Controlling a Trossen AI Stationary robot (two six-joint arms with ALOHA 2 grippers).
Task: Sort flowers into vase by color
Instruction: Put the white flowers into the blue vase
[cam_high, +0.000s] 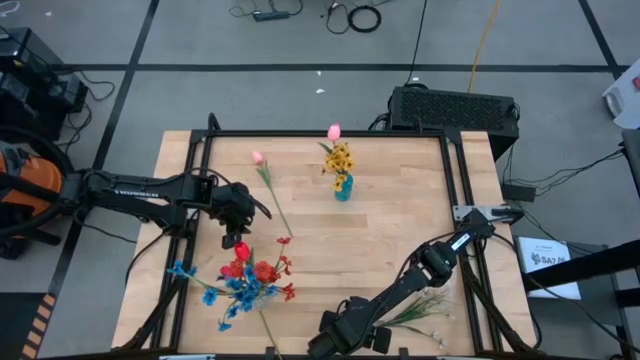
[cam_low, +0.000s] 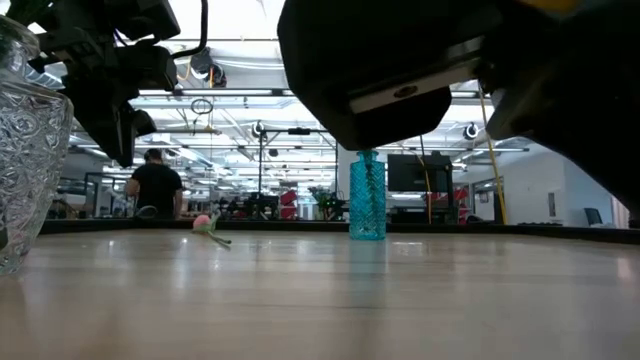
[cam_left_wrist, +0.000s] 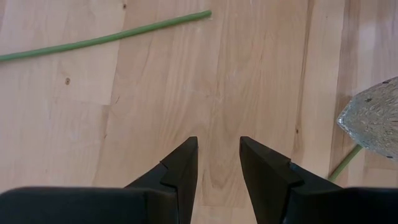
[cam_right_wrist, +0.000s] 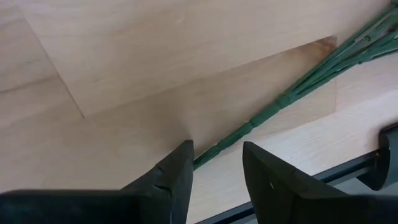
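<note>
A blue vase (cam_high: 343, 188) at the table's far middle holds a yellow bunch (cam_high: 340, 158) and a pink tulip (cam_high: 334, 132). A clear glass vase (cam_low: 28, 130) near the front left holds red and blue flowers (cam_high: 248, 275). Another pink tulip (cam_high: 257, 157) lies flat on the wood, its stem (cam_left_wrist: 106, 38) running past my open left gripper (cam_left_wrist: 219, 140), which hangs over bare wood. A green-stemmed sprig with small white blooms (cam_high: 425, 310) lies at the front right. My right gripper (cam_right_wrist: 216, 146) is open, its fingers standing on either side of that sprig's stem (cam_right_wrist: 273, 106) near its free end.
The table's dark front rail (cam_right_wrist: 348, 168) runs close beside my right gripper. A black box (cam_high: 455, 108) stands behind the table's far right edge. A person (cam_low: 157, 185) stands in the room beyond. Bare wood (cam_high: 380, 240) lies between the two vases.
</note>
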